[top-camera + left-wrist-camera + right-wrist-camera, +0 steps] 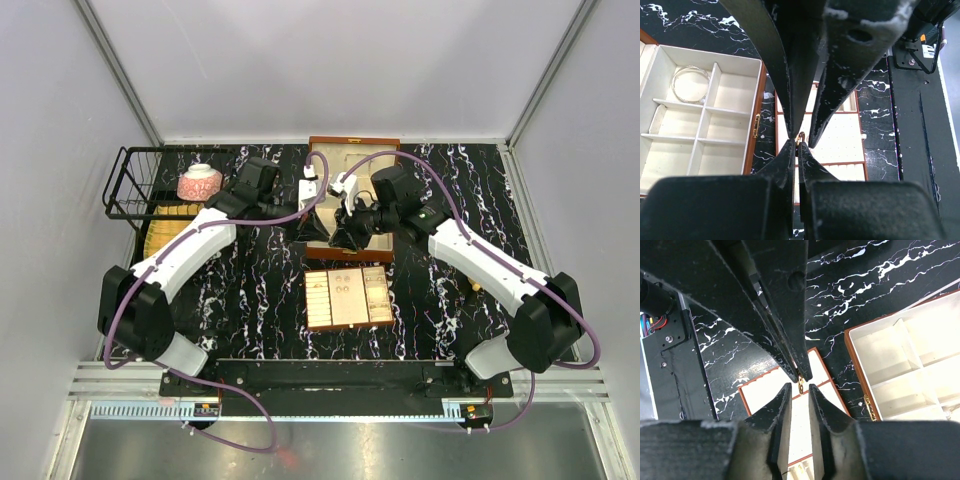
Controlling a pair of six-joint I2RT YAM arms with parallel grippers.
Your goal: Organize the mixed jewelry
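Observation:
My left gripper (797, 143) is shut on a small gold chain piece (801, 137) and holds it in the air above the pale tray insert (842, 142). My right gripper (798, 388) is open, with a finger on either side of the gold piece (800, 385) that hangs from the left gripper's tips. In the top view both grippers (312, 225) (348, 232) meet tip to tip over the brown box (385, 142). A pale bangle (690, 84) lies in a compartment of the box (751, 150). Other jewelry is too small to make out.
The tray insert (348, 297) lies on the black marble in front of the box. A black wire basket (135, 190) holding a pink and white bowl (200, 183) stands at the back left, with a yellowish mat (165, 235) beside it.

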